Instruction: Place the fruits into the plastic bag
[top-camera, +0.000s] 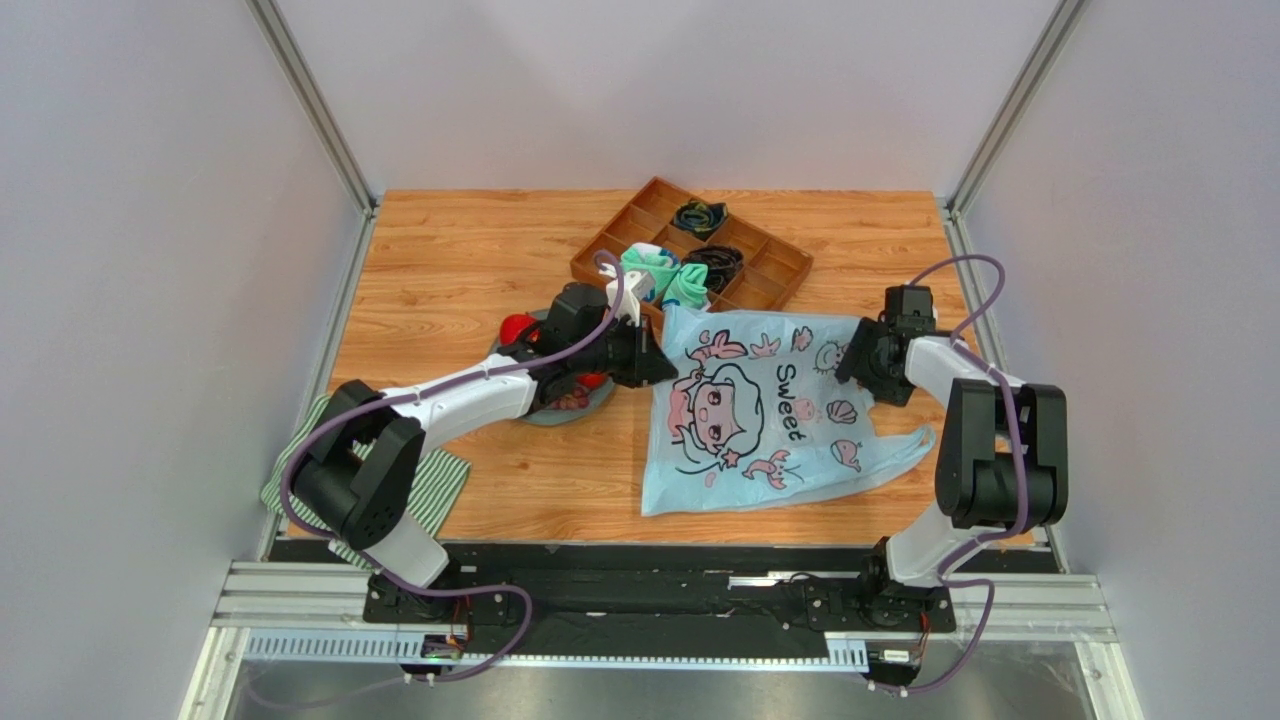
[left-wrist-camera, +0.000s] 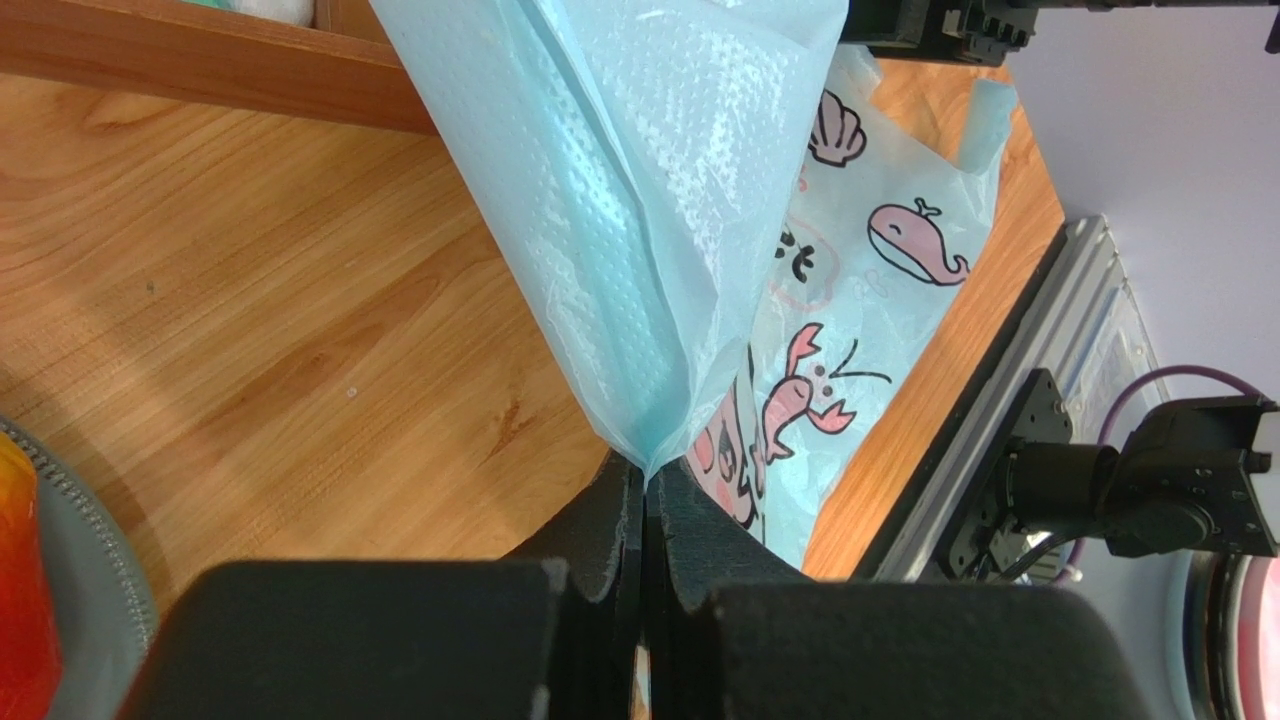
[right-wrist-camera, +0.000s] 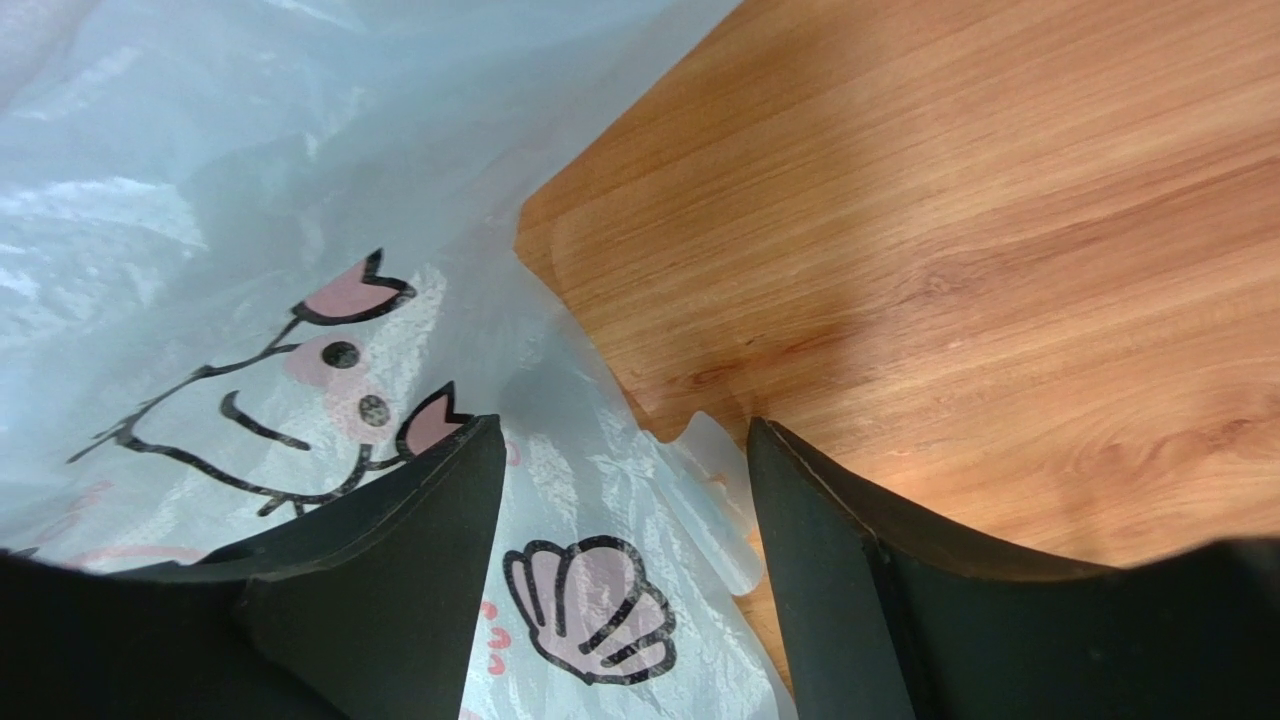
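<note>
1. At frame centre, my left gripper (left-wrist-camera: 646, 488) pinches the thin light-blue printed plastic bag (top-camera: 766, 435); red fruits (top-camera: 519, 327) sit centre-left.
2. My right gripper (right-wrist-camera: 624, 450), spread over its right edge, may miss the slack film.

Bright, even light falling from above, soft shadows lying under both arms on the table (top-camera: 496, 255), mild sheen showing on the plastic bag (right-wrist-camera: 150, 180), left gripper (left-wrist-camera: 646, 503) reading dark and slightly soft close to the lens.
</note>
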